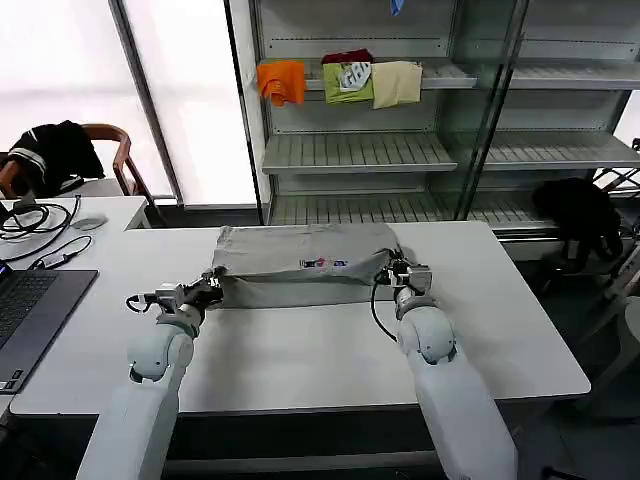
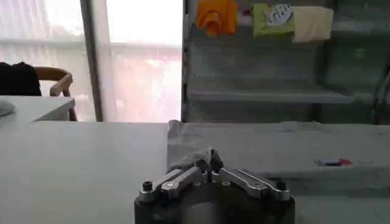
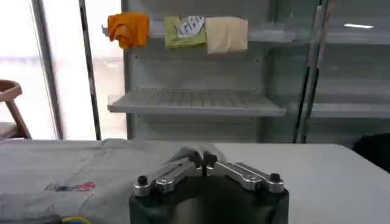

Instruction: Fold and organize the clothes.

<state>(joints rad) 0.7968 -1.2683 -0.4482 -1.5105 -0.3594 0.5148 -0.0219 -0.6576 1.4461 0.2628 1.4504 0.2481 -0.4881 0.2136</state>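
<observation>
Head view, lower half of frame: both white arms reach forward over the white table point(image 1: 300, 360). Left gripper point(image 1: 210, 283) at centre-left, fingers pinched together on the near left corner of the grey shirt point(image 1: 300, 262); left wrist view shows the left gripper point(image 2: 209, 162) with a bunched fold of cloth clamped between the tips. Right gripper point(image 1: 392, 270) at centre-right, likewise clamped on the near right corner; in the right wrist view the right gripper point(image 3: 203, 161) has cloth puckered up between its closed tips.

The shirt stretches along the far edge of the table, its gripped corners held up off the surface, near edge doubled over, small red-and-blue print facing up.

Upper centre: shelving unit point(image 1: 360, 150) behind the table, with orange, green and cream garments point(image 1: 340, 82) on an upper shelf.
</observation>
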